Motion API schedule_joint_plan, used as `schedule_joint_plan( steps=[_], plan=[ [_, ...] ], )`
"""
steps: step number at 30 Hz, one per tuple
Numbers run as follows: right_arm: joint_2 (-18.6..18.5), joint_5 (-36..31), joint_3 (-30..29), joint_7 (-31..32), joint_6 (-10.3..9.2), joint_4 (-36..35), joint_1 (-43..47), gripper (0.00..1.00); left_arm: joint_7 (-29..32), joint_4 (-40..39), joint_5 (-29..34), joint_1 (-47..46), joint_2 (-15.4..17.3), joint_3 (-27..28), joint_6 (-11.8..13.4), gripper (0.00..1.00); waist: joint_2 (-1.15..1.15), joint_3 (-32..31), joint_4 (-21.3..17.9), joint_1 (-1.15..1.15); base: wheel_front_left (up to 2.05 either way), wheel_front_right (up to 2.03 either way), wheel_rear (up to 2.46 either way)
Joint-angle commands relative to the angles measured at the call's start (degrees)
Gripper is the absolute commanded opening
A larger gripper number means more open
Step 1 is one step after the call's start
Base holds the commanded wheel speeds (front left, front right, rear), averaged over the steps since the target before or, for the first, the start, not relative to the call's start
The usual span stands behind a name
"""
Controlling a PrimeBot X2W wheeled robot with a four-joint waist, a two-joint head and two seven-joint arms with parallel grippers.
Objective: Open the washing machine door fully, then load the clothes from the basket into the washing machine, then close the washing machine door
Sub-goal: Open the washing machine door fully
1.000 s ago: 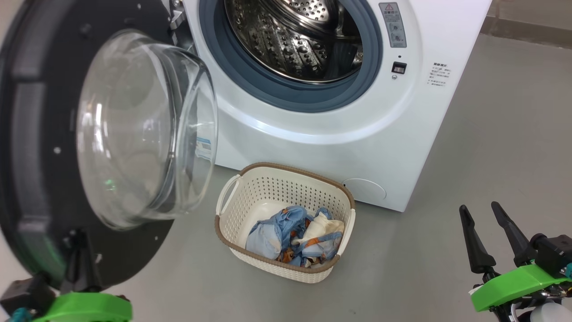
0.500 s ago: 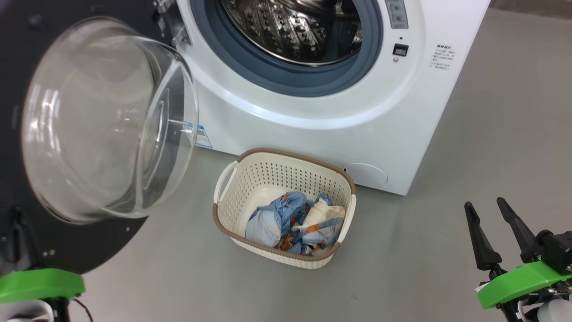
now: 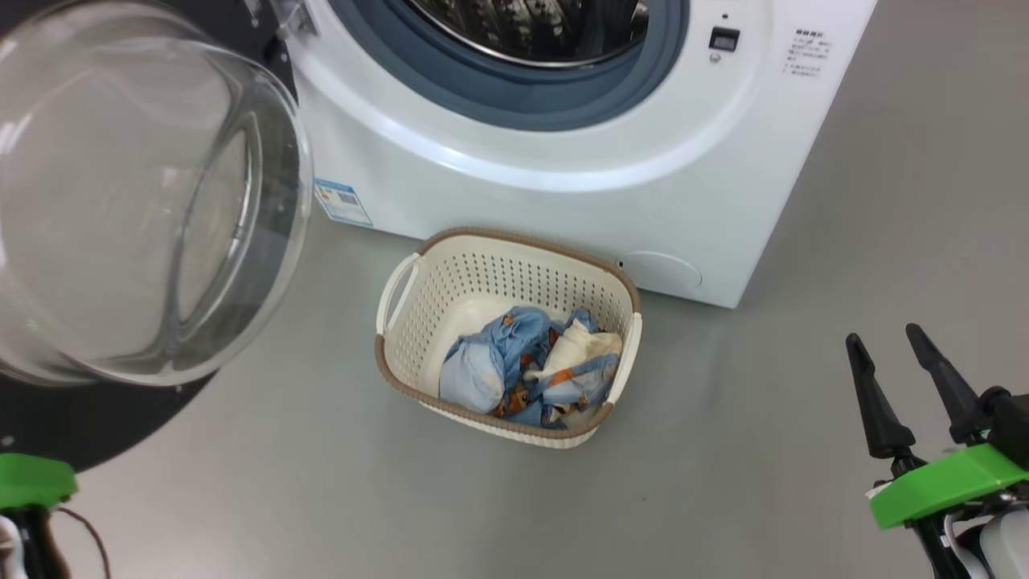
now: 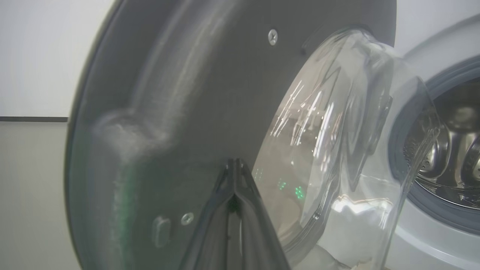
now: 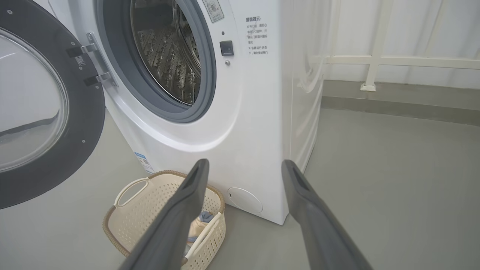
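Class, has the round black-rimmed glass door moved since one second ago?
Yes. The round black-rimmed glass door swung further open, leftward, uncovering the blue label on the white washing machine.

Printed lines on washing machine unreadable, blue label illegible

Bright, even, diffuse light, apparently from overhead, with no hard shadows: just a soft, faint darkening on the floor beside the basket and along the foot of the washing machine. White glare streaks and small green reflections across the glass of the washing machine door; smeared, blurred black rim in the left wrist view. Looks sharp in the head view. Wide-angle bowing of straight edges near the borders of the right wrist view, with soft-focus fingers of the right hand up close.
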Motion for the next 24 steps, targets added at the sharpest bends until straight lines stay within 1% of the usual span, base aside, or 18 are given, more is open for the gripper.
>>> schedule_joint_plan(
  steps=[1,8,19,24],
  plan=[
    [-1.5,-0.1,1.2,-0.7,0.43,-1.6,-1.9,1.0,-0.3,0.0,0.8,-2.6,4.0,3.2,-0.2,0.0,0.0,1.6,-0.1,0.0,0.0,0.0,0.0],
    [-2.8,-0.1,1.1,-0.7,0.43,-2.2,-3.6,1.0,-0.3,2.9,2.5,-6.0,4.9,7.8,-1.1,0.0,0.0,4.7,0.1,0.0,0.0,0.0,0.0],
    [-4.3,-0.1,1.5,-0.7,0.43,-2.8,-6.0,1.0,-0.3,7.9,5.2,-11.5,7.1,13.5,-3.6,0.0,0.0,8.5,-0.1,0.0,0.0,0.0,0.0],
    [-5.1,0.0,1.7,-0.7,0.43,-3.1,-6.8,1.0,-0.3,10.1,6.5,-13.8,8.2,15.7,-4.0,0.0,0.0,10.1,-0.5,0.0,0.0,0.0,0.0]
  ],
)
